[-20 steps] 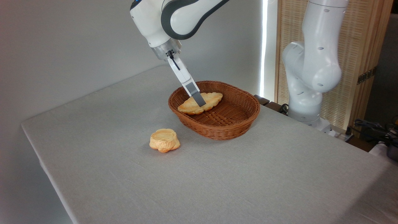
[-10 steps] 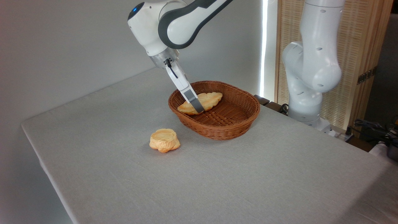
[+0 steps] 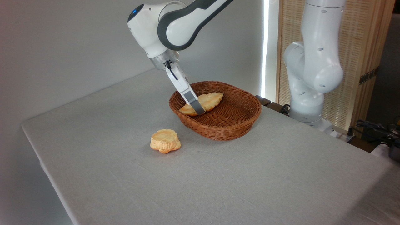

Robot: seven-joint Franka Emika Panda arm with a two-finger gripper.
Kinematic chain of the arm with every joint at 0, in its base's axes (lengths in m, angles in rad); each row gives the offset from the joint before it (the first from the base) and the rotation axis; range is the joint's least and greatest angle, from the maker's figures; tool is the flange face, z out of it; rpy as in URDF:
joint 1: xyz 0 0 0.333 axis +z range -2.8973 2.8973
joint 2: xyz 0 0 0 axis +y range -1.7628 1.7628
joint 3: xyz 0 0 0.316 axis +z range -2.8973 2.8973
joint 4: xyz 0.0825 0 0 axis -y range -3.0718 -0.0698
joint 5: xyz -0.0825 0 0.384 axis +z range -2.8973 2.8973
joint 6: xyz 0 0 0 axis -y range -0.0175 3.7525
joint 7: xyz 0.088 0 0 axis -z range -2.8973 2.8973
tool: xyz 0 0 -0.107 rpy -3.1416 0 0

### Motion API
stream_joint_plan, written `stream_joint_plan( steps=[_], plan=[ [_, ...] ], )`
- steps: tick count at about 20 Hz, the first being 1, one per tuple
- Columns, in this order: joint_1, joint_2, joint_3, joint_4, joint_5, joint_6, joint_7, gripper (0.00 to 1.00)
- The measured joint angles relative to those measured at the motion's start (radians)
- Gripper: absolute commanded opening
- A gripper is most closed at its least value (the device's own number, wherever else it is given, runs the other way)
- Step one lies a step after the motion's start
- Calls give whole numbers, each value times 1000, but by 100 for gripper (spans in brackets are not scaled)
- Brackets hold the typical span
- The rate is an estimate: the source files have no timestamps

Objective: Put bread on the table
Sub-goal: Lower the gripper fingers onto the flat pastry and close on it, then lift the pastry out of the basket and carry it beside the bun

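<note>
One loaf, the bread (image 3: 204,101), lies in the basket (image 3: 225,125) with the end effector (image 3: 198,110) across its middle, still open and starting to close on it, likely to lift it out onto the surface (image 3: 218,175).

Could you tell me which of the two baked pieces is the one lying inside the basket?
The long braided bread, at the pincer in the wicker basket; the round bun sits on the table.

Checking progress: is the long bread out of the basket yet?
No. The bread lies inside the basket, tool at it.
</note>
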Motion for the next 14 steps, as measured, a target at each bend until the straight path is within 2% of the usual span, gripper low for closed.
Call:
stream_joint_plan(
  steps=[8,14],
  plan=[
    [0,-1,0,23,4,-14,0,42],
    [6,-21,18,191,4,-155,0,46]
  ],
)
